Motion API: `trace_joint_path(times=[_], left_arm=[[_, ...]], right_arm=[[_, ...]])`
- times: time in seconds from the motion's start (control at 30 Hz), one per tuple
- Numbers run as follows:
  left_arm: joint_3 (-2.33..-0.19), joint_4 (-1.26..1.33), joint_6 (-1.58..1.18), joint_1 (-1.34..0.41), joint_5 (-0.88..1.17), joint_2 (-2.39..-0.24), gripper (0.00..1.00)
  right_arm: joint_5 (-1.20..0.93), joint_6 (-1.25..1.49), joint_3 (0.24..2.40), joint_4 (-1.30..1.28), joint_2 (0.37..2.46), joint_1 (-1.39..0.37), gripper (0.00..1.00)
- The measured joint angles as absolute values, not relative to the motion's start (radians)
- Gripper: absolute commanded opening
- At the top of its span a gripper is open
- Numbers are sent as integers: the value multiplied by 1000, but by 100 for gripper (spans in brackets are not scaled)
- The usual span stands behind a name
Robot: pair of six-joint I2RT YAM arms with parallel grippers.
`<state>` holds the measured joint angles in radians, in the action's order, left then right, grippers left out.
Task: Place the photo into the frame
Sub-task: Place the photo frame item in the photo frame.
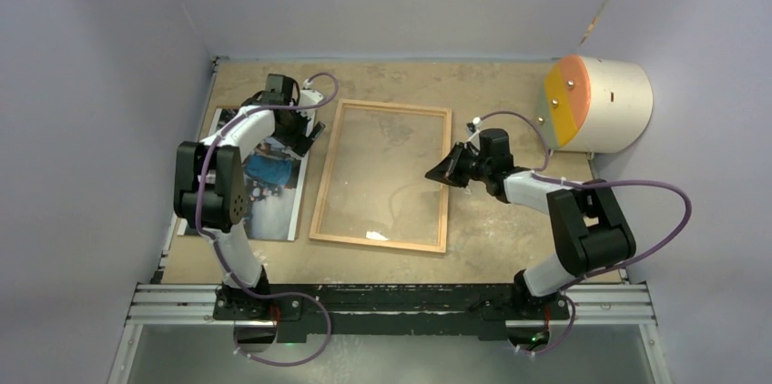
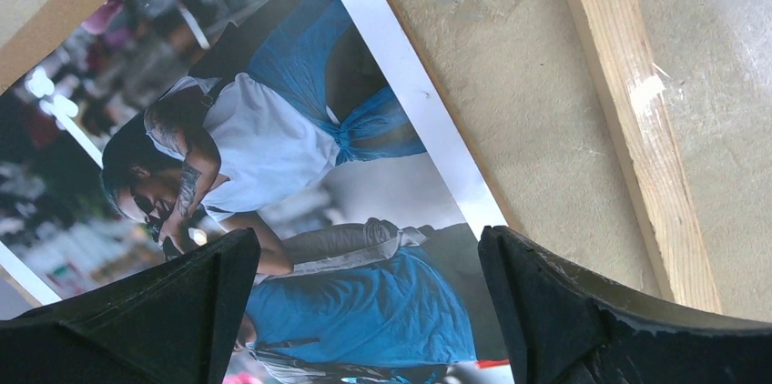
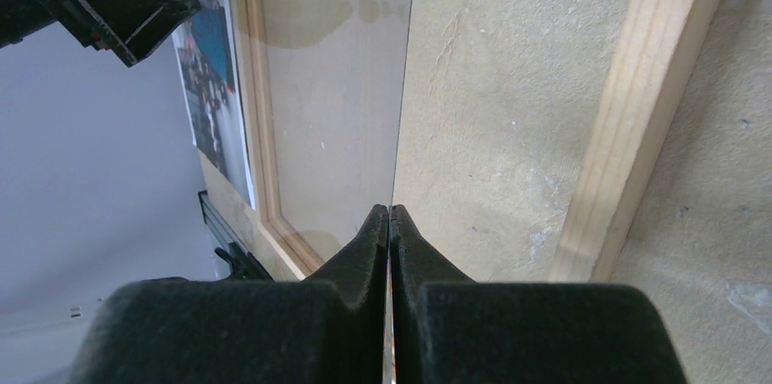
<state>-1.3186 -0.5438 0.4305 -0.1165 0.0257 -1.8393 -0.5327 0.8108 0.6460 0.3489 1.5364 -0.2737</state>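
The photo [image 1: 273, 197] lies flat at the table's left, showing people in blue and white [image 2: 300, 129]. My left gripper [image 1: 305, 134] hovers low over its far right part, jaws wide open [image 2: 369, 257] with nothing between them. Right of the photo lies the frame [image 1: 323, 184], its light wooden strip [image 2: 637, 120] close beside the print's white border. My right gripper [image 1: 437, 173] is at the frame's right side, shut [image 3: 390, 216] on the thin edge of the clear pane [image 3: 328, 111], which stands tilted up from the frame's strip [image 3: 637, 129].
A white cylinder with an orange and yellow face [image 1: 596, 102] stands at the back right. A brown board edge [image 2: 64, 2] shows beyond the photo's far side. Grey walls close in left, right and behind. A metal rail [image 1: 391, 302] runs along the near edge.
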Motion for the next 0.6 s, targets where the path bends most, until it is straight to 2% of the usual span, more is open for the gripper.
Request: trace_joint_path(times=[0.6], left_arm=[[-1320,-543,431,-133,19,-1864,100]], right_arm=[[-508,823,631,377,1551,-265,0]])
